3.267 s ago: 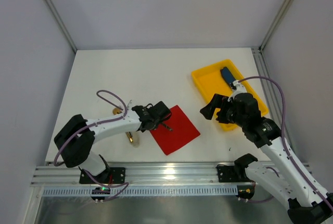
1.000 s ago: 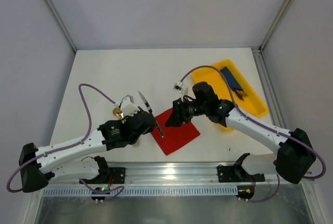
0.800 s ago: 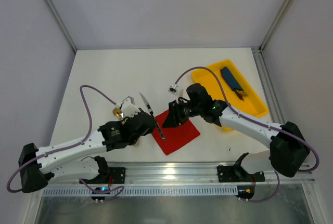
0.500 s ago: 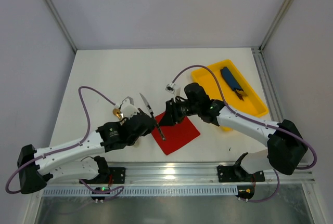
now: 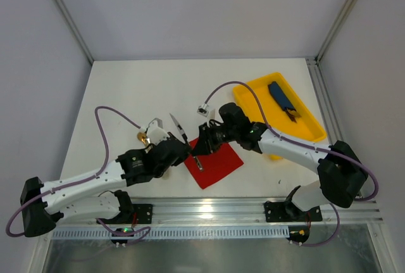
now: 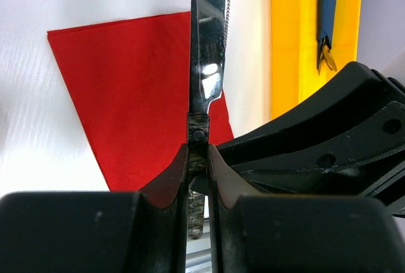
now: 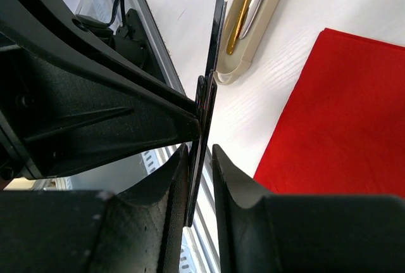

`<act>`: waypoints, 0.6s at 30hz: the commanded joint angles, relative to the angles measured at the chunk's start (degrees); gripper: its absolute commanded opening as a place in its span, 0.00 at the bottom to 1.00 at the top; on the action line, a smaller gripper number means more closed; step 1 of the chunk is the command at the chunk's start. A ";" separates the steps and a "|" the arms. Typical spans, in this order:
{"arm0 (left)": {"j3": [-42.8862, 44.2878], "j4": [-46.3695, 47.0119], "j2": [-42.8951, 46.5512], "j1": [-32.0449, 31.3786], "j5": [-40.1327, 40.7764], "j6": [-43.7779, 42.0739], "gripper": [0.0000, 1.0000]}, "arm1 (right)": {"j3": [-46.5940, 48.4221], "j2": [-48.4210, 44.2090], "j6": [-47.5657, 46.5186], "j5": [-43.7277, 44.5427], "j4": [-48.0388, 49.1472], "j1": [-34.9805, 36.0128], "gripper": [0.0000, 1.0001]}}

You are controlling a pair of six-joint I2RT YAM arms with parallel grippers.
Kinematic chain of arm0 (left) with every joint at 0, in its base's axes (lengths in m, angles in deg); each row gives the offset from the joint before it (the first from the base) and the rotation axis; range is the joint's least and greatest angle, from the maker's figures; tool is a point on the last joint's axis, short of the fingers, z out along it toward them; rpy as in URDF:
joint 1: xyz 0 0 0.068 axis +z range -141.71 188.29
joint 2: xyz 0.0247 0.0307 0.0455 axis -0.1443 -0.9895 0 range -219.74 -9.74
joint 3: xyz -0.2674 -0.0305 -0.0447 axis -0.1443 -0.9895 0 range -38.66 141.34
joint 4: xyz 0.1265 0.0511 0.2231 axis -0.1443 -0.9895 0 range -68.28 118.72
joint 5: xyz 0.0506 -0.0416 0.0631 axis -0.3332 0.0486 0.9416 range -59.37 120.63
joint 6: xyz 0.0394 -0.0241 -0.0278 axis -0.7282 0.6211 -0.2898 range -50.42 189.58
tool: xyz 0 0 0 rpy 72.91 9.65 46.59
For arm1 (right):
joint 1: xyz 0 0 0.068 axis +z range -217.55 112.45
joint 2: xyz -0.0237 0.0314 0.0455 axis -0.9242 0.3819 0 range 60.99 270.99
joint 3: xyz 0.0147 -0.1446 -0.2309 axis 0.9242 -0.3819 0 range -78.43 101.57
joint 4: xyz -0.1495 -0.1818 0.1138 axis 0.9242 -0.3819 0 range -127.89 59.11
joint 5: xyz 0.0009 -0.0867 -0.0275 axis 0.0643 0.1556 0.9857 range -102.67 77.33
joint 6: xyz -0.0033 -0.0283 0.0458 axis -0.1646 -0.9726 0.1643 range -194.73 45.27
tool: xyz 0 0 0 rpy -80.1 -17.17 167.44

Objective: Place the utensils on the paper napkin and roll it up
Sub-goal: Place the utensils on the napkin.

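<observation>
Beige sleeve [image 7: 253,16]: it lies on the white table [image 5: 126,89] by the left arm. A gold utensil [image 7: 242,13] and a silver one sit inside it.
Left gripper [image 5: 185,148]: it is clamped tight on the knife's handle. It has stayed in the same spot for the last second.
Knife [image 5: 176,125]: shiny metal with a saw edge. It is held up in the air, tilted, over the left corner of the napkin. It has hardly moved.
Right gripper [image 5: 196,151]: a second ago it was over the middle of the napkin. Now it has slid left to the knife's low end. Its fingers [image 7: 218,159] have come closer and sit one on each side of the knife. It is not clear if they pinch it yet.
Red napkin [image 5: 218,162]: flat on the table between the two arms, same place as before.
Yellow tray [image 5: 256,99]: to the right of the napkin, with a dark blue thing [image 5: 280,95] in it.
White tag [image 5: 202,109]: on the right arm's cable. Any writing is too small to read.
</observation>
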 commanded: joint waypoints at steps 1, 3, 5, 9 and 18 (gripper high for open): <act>-0.26 1.88 1.97 0.16 1.02 0.83 0.00 | 2.37 0.25 -0.17 -0.02 2.92 0.39 0.25; -0.61 2.22 2.50 0.16 1.02 1.00 0.00 | 2.20 0.34 0.01 -0.72 4.66 0.47 0.24; -0.88 2.40 2.68 0.16 0.93 1.09 0.00 | 1.94 0.25 0.01 -1.08 5.29 0.56 0.25; -0.96 2.49 2.94 0.16 0.58 1.00 0.00 | 1.94 0.51 0.45 -1.34 5.99 0.74 0.26; -2.19 2.49 4.87 0.25 0.76 1.00 0.00 | 1.94 2.01 3.17 -3.63 8.10 1.18 0.04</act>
